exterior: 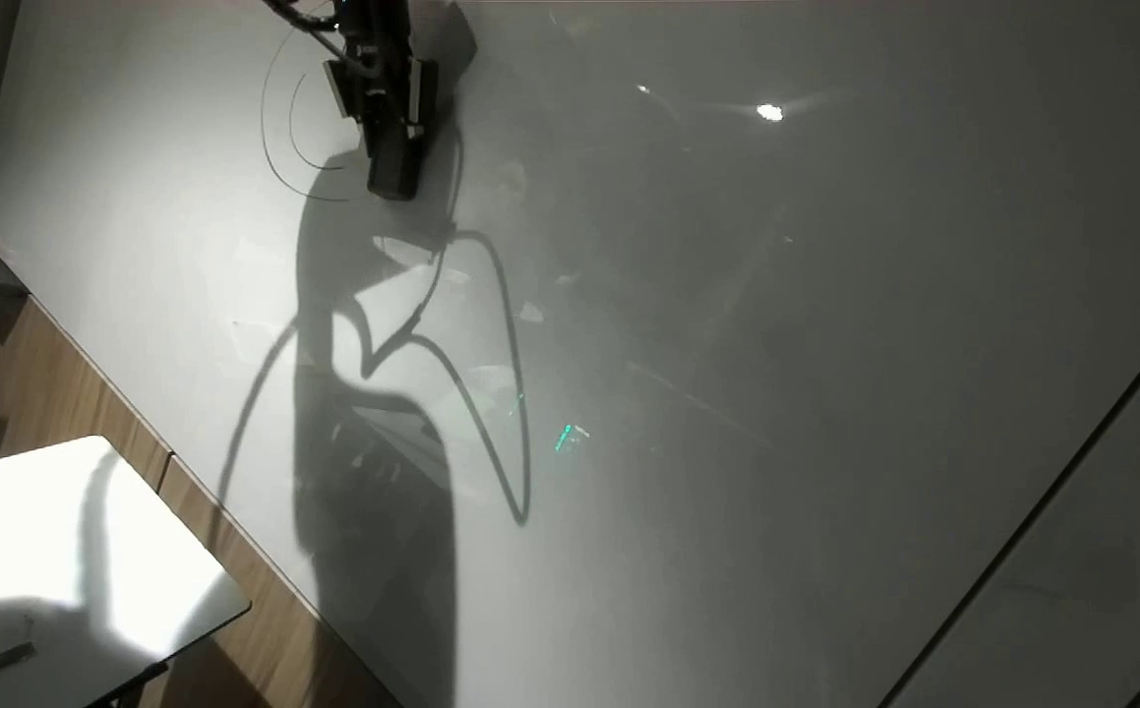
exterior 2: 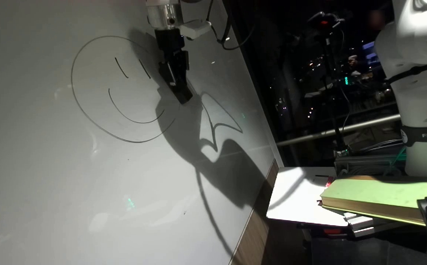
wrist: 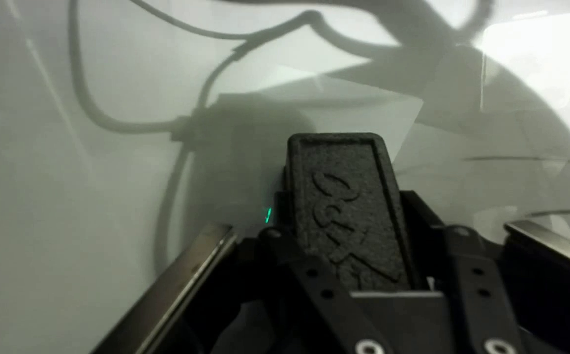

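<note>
My one gripper [wrist: 347,214] is clenched around one black block [wrist: 341,169], which has carved marks on its face. The block is at the white board [exterior: 825,393]; whether they touch, I cannot tell. In an exterior view, I count near it one round outline [exterior 2: 71,73], and inside this, two short strokes [exterior 2: 121,67] and one curved line [exterior 2: 136,122].

End effector [exterior 2: 179,81] grips black block [exterior 2: 184,96] (smiley face [exterior 2: 123,90] alongside).
</note>
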Robot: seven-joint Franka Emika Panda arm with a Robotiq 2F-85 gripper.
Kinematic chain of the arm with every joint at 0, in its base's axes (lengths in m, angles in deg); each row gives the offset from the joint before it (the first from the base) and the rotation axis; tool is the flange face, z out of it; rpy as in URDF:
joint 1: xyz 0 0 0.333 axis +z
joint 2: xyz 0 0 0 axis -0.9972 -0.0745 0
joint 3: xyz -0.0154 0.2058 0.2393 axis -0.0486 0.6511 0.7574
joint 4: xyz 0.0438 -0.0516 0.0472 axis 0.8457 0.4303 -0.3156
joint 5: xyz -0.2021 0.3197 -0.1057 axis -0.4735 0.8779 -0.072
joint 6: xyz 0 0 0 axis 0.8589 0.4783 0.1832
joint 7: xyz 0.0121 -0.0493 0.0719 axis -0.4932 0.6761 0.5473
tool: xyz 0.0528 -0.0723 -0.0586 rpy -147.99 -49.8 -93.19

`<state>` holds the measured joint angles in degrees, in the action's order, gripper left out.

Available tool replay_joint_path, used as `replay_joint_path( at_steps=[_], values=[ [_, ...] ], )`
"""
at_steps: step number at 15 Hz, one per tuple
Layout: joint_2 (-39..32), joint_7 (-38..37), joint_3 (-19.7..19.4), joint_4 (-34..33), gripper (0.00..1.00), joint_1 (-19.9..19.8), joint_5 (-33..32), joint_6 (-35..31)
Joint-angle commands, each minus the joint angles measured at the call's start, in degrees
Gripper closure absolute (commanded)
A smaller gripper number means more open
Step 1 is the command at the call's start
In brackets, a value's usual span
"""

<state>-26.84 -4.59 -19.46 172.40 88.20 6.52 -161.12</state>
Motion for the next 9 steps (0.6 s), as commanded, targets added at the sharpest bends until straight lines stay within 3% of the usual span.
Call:
replay_joint_path(
  at_steps=[1, 5, 9],
  values=[
    [-3.93, -3.11, -0.19, 5.43, 0.70, -1.02, -3.82, -10.74],
    [-5.96, -6.57, 0.66, 7.20, 0.70, -0.64, -5.37, -14.15],
    [-6.88, -9.55, 2.94, 5.14, 0.70, 0.81, -5.80, -12.52]
  ],
)
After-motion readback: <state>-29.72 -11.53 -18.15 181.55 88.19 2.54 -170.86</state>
